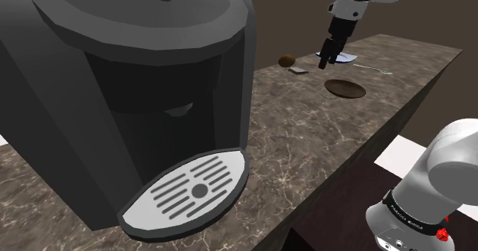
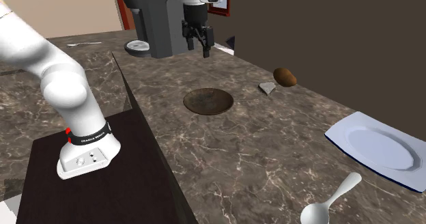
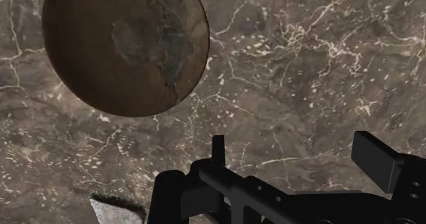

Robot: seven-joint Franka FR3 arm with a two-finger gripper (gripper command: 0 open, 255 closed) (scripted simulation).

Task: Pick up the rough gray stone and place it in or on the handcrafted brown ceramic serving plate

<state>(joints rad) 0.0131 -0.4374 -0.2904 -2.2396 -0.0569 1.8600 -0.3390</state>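
**Open gripper hangs above the counter; stone lies outside the plate**

A dark coffee machine (image 1: pixel 130 81) looms at the shoulder view's left, standing on a brown marbled counter (image 1: pixel 306 142). The white Franka arm (image 2: pixel 48 72) rises from its base on the dark stand (image 2: pixel 95 188), and its forearm comes down so that the wrist points down at the counter. The black gripper (image 2: pixel 196 46) hangs well above the surface, its fingers spread apart with nothing between them.

A pale square plate (image 2: pixel 379 147) and a white spoon (image 2: pixel 331 202) lie towards the second exterior view's right. The round brown ceramic plate (image 2: pixel 208 101) sits bare below the gripper. The rough grey stone (image 2: pixel 267 88) lies on the counter, apart from that plate and just beside a brown oval object (image 2: pixel 285 76).
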